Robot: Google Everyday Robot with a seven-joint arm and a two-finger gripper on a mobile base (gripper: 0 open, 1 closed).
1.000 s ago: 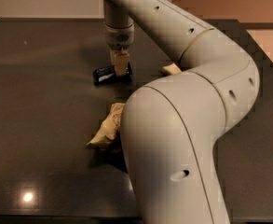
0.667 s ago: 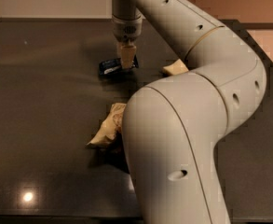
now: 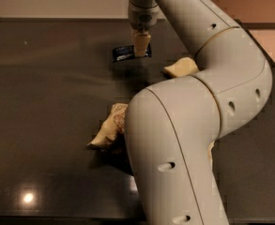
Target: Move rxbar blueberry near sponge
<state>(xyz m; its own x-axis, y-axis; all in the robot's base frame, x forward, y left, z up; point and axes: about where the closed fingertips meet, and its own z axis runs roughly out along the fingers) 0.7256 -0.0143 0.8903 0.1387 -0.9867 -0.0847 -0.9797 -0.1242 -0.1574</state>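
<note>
The rxbar blueberry (image 3: 124, 53) is a small dark navy bar with white lettering, at the far middle of the dark table (image 3: 43, 93). My gripper (image 3: 141, 47) comes straight down from above and is shut on the bar's right end. The bar hangs level, a little above its shadow on the table. The sponge (image 3: 180, 67) is a pale yellow-cream block lying to the right of the bar and slightly nearer to the camera, partly hidden by my arm. A short gap separates the bar from the sponge.
A crumpled brown-and-cream snack bag (image 3: 109, 129) lies at mid-table, partly hidden behind my large arm (image 3: 174, 139), which fills the right and lower middle of the view. The table's far edge runs well behind the bar.
My gripper has carried the bar to the right and farther back on the table, closer to the sponge. The snack bag and the sponge have not moved.
</note>
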